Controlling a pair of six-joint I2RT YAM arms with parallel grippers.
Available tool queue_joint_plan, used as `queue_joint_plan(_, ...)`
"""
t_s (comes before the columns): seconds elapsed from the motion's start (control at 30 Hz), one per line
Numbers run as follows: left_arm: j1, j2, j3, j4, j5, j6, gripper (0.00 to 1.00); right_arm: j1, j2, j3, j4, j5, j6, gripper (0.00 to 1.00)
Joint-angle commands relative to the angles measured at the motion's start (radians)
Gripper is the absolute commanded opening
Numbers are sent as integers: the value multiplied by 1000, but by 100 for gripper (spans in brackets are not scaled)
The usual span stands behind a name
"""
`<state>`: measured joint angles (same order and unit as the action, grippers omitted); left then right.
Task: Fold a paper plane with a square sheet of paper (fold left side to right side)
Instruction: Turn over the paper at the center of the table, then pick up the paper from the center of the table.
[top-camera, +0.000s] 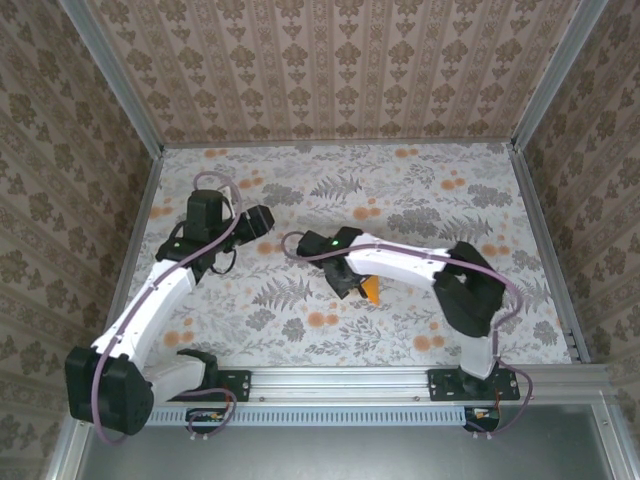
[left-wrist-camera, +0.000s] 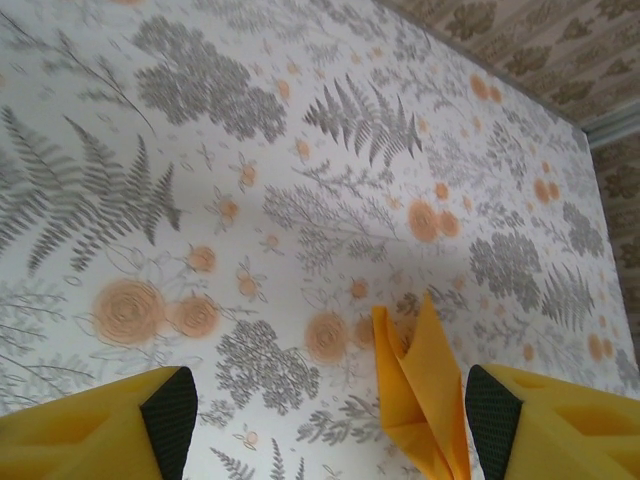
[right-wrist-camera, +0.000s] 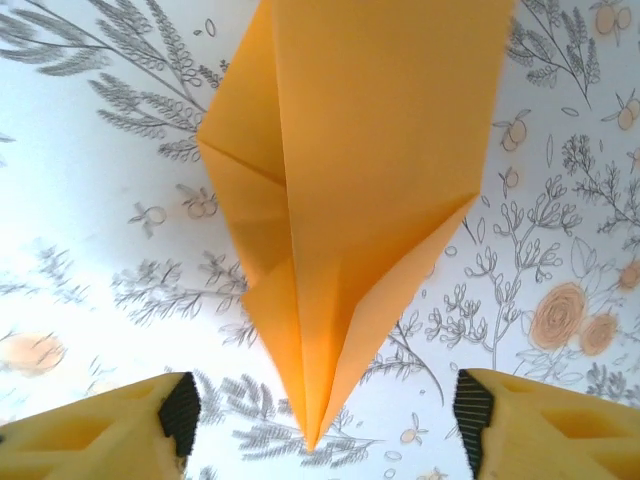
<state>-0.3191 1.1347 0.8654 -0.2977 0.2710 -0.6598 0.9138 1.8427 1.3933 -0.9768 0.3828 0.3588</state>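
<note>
1. The paper plane (top-camera: 371, 291) is seen centre-right on the floral surface (top-camera: 420, 190): narrow, bright orange, pointed, w/ a centre crease
2. The right fingers (top-camera: 345, 283) are held just beside it; in the right wrist view the pads (right-wrist-camera: 182, 415) are spread wide either side of the plane (right-wrist-camera: 350, 200), clear of the paper – nothing is gripped
3. The left fingers (top-camera: 258, 222) are held well apart from it, to the left; pads (left-wrist-camera: 170, 412) are likewise spread wide & nothing is held
4. In the left wrist view the plane (left-wrist-camera: 425, 400) is seen nr the right-hand pad, folds partly raised
</note>
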Motion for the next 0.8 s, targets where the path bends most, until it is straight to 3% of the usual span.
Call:
queue_joint_plan(0.0,-3,44,-32,42,118,-51,74,-29,-142,-90,84,-107,49,78)
queue_joint_plan(0.3,-130,241,-63,258,199,-174,74,-248,-550,-469,530,-374,133,99)
queue_joint_plan(0.57,-258,455,5,405,227,-244,73,-491,-703,-709,846,-712,283,100)
queue_joint_plan(0.77,-305,588,62,487,259,-277,72,-577,-721,-769,887,-805,307,100)
